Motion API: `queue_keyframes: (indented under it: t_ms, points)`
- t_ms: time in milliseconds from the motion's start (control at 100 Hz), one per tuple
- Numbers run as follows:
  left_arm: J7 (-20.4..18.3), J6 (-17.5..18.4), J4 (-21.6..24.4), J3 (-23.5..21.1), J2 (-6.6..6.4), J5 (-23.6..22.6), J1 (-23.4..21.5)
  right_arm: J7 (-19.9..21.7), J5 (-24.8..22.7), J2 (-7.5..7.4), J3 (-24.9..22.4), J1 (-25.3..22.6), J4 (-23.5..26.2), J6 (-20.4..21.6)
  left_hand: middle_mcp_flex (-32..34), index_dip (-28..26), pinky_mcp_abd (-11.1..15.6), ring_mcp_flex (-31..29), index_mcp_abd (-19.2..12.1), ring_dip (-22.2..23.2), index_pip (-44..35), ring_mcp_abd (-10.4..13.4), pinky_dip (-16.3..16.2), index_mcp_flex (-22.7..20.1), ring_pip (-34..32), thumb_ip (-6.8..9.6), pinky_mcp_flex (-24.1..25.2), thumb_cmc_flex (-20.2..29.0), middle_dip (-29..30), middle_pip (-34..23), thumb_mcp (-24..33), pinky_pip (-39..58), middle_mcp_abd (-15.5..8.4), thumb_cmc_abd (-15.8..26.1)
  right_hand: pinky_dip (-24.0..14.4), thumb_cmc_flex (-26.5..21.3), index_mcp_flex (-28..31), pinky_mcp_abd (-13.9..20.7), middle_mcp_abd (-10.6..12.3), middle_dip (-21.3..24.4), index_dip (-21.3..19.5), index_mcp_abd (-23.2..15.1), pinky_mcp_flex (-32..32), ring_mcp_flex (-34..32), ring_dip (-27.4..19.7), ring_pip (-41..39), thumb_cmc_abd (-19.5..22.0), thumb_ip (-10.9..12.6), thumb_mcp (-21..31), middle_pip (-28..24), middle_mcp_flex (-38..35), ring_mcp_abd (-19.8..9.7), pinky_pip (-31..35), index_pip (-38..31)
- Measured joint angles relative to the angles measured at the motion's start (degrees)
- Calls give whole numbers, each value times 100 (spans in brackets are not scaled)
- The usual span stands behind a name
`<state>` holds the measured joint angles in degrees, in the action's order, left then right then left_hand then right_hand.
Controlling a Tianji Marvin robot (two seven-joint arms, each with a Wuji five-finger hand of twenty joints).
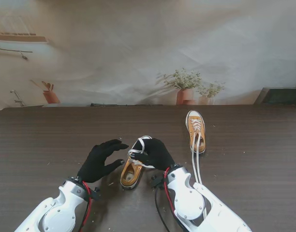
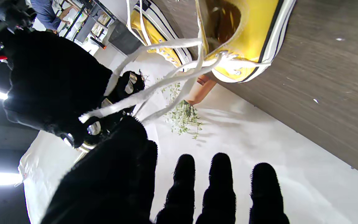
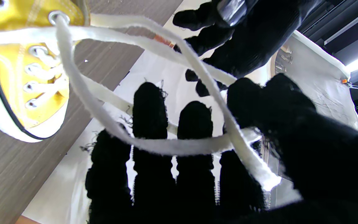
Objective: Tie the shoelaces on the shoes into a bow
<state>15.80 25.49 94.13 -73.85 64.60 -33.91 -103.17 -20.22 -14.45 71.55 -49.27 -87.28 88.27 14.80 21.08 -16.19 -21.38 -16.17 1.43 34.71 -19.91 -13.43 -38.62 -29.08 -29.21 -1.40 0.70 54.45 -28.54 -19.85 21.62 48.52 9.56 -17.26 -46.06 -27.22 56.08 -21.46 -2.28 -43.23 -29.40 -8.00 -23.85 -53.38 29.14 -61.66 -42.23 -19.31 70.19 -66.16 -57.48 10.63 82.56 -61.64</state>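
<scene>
Stand view showed the near mustard-yellow canvas sneaker with a white rubber sole (image 1: 131, 173) lying on the dark wood-grain table (image 1: 37, 140) between the two black-gloved hands, its flat white shoelaces (image 1: 137, 152) drawn up off the eyelets. The right hand (image 1: 155, 152) hung over the shoe's front half, hiding it, and gripped the laces; in the right wrist view a loop of lace (image 3: 172, 144) crossed the fingers (image 3: 149, 109) and was pinched by the thumb. The left hand (image 1: 100, 160) hovered just left of the shoe, fingers spread and curved, holding nothing, with its thumb close to the laces in the left wrist view. A second yellow sneaker (image 1: 196, 130) lay farther off to the right, well apart from the first, with its long untied laces (image 1: 197, 162) trailing toward me beside the right arm. Small pale specks dotted the table. Behind it hung a creased printed backdrop (image 1: 138, 53) showing potted plants (image 1: 184, 87) and a terracotta pot (image 1: 51, 96).
</scene>
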Motion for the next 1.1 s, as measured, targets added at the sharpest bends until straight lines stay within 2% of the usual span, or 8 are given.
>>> queue_keyframes:
  t_ms: [310,370,480,550,630,710,860,1100]
  points:
    - [46,-31,-240,370,65,71,321,19,-32,0,78,10,-1,16,85,47,0,0,-1,0,-87,0,-55,-17,-121,-38,-37,-119,0,-132,129,140,-1,-143,0,0,-1,1,0,1,-1,-2,0,0,1,0,1,0,0,0,0,0,0,0]
    - [92,-48,-270,437,70,70,364,18,-36,0,80,8,4,19,140,47,0,-1,-334,0,-228,0,-57,-93,-143,-38,-63,-119,0,-137,129,231,-1,-118,0,0,-1,2,0,1,-1,-2,0,0,1,0,1,0,0,0,0,0,0,0]
    - [214,-169,-333,569,90,58,452,4,-91,-1,79,-4,30,25,347,-38,0,-5,-337,0,-774,-3,-58,-583,-247,-35,-76,858,1,-187,-1613,397,-2,502,-1,0,-1,2,0,2,-2,-3,-76,0,1,0,4,0,0,0,0,0,0,0]
    - [259,-322,-340,602,122,103,479,-65,-330,-2,65,-15,40,25,465,-125,0,-9,-335,0,-1244,-65,-58,-907,-274,-35,-82,1140,1,-257,-2007,445,-2,774,-1,0,-3,2,0,8,-2,-3,-234,-114,1,0,37,0,-3,1,-1,4,15,0]
    - [412,-416,-337,592,164,99,475,-198,-628,-4,41,-19,39,25,533,-439,0,-17,-326,0,-1989,-109,-58,-1057,-344,-35,-127,1196,1,-308,-2019,507,-2,863,-1,0,-11,-18,-1,71,-2,-3,-513,-372,1,-9,76,0,-8,8,-129,70,71,0]
    - [611,-466,-270,478,211,-40,414,-252,-641,-5,25,-6,24,25,578,-654,0,-19,-227,0,-2313,-159,-58,-1057,-347,-35,-147,1260,1,-379,-2070,557,-1,871,-1,0,-81,-89,-9,100,-2,-45,-803,-592,1,-9,144,0,-77,77,-224,92,124,1]
    - [695,-495,126,72,261,-79,104,-369,-834,-5,25,105,-124,40,578,-705,0,-92,-57,0,-2397,-177,-58,-1057,-433,-35,-159,1260,1,-378,-2071,582,1,871,7,2,-147,-209,-27,156,-2,-94,-1493,-1214,-74,-63,203,0,-121,158,-565,137,330,1]
    - [814,-379,458,-217,256,-167,-284,-500,-922,3,129,323,-380,85,712,-705,0,-179,-54,0,-2397,-179,-58,-1057,-433,-35,-217,1260,1,-486,-2074,640,3,872,64,7,-150,-295,-49,215,13,-108,-2467,-1926,-79,-427,204,0,-122,160,-1134,79,853,-1]
